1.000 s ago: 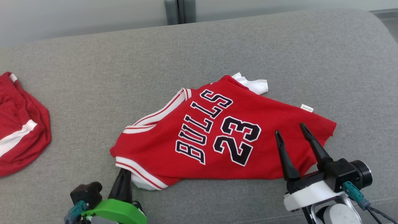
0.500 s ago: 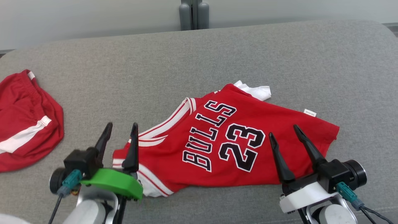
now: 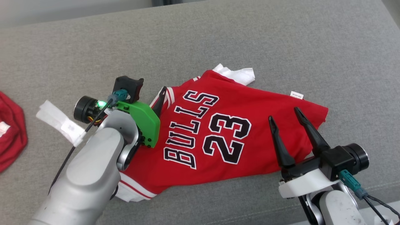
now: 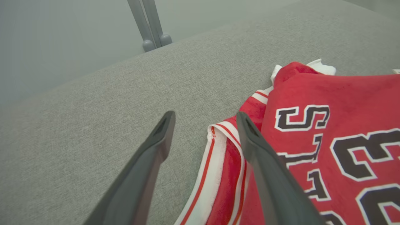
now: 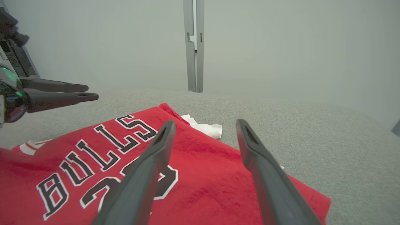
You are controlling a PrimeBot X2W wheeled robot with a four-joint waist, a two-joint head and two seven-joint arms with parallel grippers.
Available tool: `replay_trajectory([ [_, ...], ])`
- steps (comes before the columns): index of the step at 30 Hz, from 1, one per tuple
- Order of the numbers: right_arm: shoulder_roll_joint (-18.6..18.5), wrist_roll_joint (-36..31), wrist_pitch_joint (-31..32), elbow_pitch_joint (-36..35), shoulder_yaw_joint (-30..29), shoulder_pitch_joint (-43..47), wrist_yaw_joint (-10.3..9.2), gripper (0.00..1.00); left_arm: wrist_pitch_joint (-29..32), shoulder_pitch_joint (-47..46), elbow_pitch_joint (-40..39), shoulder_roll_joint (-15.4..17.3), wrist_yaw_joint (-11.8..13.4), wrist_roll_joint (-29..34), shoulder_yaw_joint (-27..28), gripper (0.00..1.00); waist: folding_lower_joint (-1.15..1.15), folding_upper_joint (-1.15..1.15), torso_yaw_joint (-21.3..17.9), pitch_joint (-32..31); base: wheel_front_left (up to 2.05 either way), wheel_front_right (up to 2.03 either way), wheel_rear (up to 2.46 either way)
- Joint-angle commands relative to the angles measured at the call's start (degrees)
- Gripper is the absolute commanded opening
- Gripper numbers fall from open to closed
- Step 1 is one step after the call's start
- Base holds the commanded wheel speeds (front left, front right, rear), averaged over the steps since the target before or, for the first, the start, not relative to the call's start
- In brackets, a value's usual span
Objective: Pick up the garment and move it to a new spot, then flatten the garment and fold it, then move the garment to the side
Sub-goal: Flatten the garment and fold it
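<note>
On grey upholstery point(image 3: 281, 47), red Bulls jersey point(image 3: 218, 131) lies rumpled; judged light, limp. Left gripper point(image 4: 204, 116) and right gripper point(image 3: 283, 113) gape wide, empty. Best holds: striped trim point(image 4: 215, 156), hem corner point(image 3: 320, 113).

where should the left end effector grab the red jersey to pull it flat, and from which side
Take the white-and-red striped armhole edge of the jersey, probably coming from the bare grey cushion side. That trim lies bunched and doubled at the jersey's border, so one finger could likely slide under it. The left end effector hangs open just above it.
</note>
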Motion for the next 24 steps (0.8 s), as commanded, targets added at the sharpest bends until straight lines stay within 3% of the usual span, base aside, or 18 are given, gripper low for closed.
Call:
replay_trajectory([
  [1, -0.1, 0.4, 0.0, -0.3, -0.1, -1.1, -0.08, 1.00, 0.0, -2.4, 3.1, -0.7, -1.2, 0.6, -0.5, 1.00, 0.00, 0.00, -3.2, 4.0, 0.00, 0.00, 0.00],
  [4, 0.0, 0.5, 0.0, -0.7, -0.4, -2.0, -0.08, 1.00, 2.1, -6.2, 11.8, -2.5, -4.3, 0.2, -2.1, 1.00, 0.00, 0.00, -4.3, 5.9, 0.00, 0.00, 0.00],
  [11, -0.1, 1.1, 0.0, -0.9, -0.5, -2.7, -0.08, 1.00, 1.0, -9.1, 20.5, -3.7, -6.7, 0.9, -4.4, 1.00, 0.00, 0.00, -5.0, 7.1, 0.00, 0.00, 0.00],
  [12, -0.1, 1.0, 0.0, -0.9, -0.5, -2.7, -0.08, 1.00, -0.5, -9.7, 20.9, -3.8, -7.1, 1.2, -4.7, 0.00, 0.00, 0.00, -5.0, 7.1, 0.00, 0.00, 0.00],
  [24, -0.1, 1.0, 0.0, -0.5, -1.0, -1.8, -0.08, 1.00, -13.5, -18.1, 22.4, -1.9, -7.2, 4.0, -5.2, 0.00, 0.00, 0.00, -2.9, 4.1, 0.00, 0.00, 0.00],
])
